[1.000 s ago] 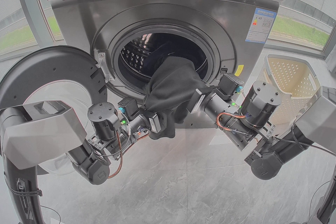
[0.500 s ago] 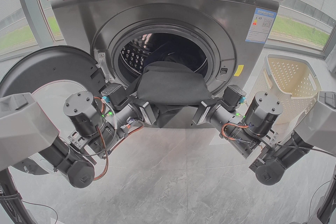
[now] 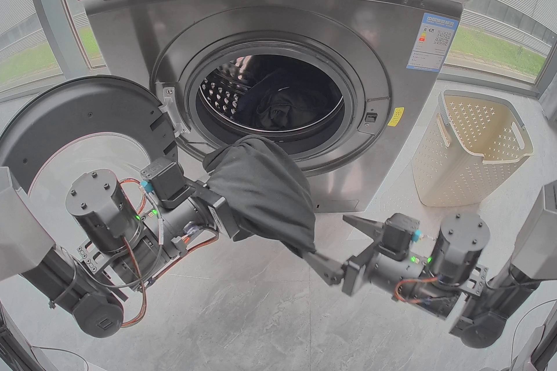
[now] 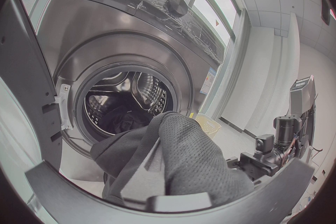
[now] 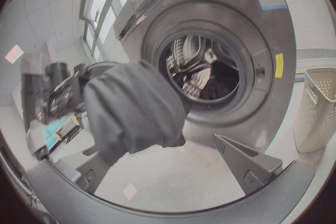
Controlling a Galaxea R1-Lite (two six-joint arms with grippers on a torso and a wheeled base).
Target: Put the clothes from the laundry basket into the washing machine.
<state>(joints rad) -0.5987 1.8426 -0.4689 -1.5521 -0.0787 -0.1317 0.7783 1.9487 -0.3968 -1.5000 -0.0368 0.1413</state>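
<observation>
Dark clothes (image 3: 284, 105) lie in the grey front-loading washing machine (image 3: 371, 42), the cream perforated laundry basket (image 3: 473, 157) at right looks empty (last item, I reckon), and my left gripper (image 3: 229, 210) clamps the black mesh garment (image 3: 264, 198) just short of the opening, my right gripper (image 3: 325, 236) gaping wide, empty.

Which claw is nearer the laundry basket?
Right. The right claw hangs open over the floor, left of the laundry basket; the left claw sits farther left, holding the black garment below the washer opening.
</observation>
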